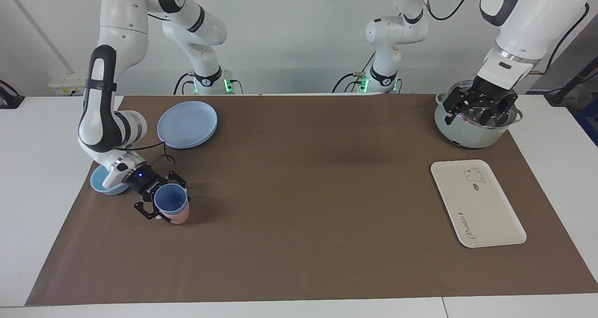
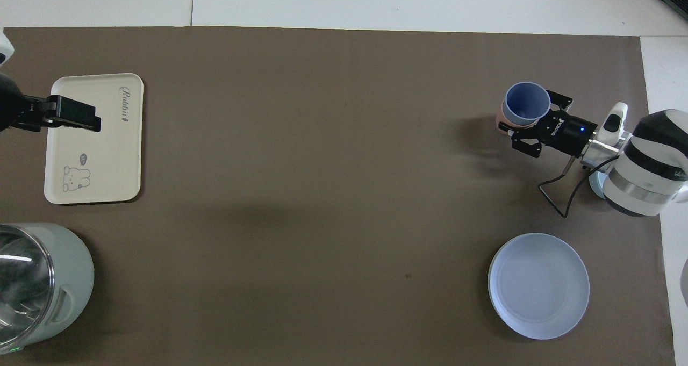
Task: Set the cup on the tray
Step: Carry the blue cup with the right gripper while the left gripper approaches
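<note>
Nearest first, as I log the table from my station:

1. Pot [image 1: 469,126]: pale green, glass lid on; contents cannot be made out. At the left arm's end, closest to the robots. The left gripper [image 1: 476,115] hangs high over the tray, fingers spread, holding nothing, forearm sloping down from the upper corner of the facing view.

2. Plate [image 2: 538,285]: round, pale blue, bare inside. At the right arm's end, near the robots.

3. Bowl [image 1: 105,182]: light blue, mostly hidden under the right wrist; I cannot see into it. Farther out than the plate.

4. Tray [image 2: 94,140]: cream, rectangular, bear drawing at the end nearer the robots, script at the other; nothing rests on it. At the left arm's end, farther out than the pot.

5. Cup [image 2: 525,105]: periwinkle tumbler, mouth up, interior bare, seated in a pink tumbler [image 1: 180,216] of which only the lower part shows. At the right arm's end, beside the bowl and well apart from the tray. The right gripper [image 2: 524,127] is clamped on the cup's side, wrist low and nearly level, elbow bent above the bowl.
</note>
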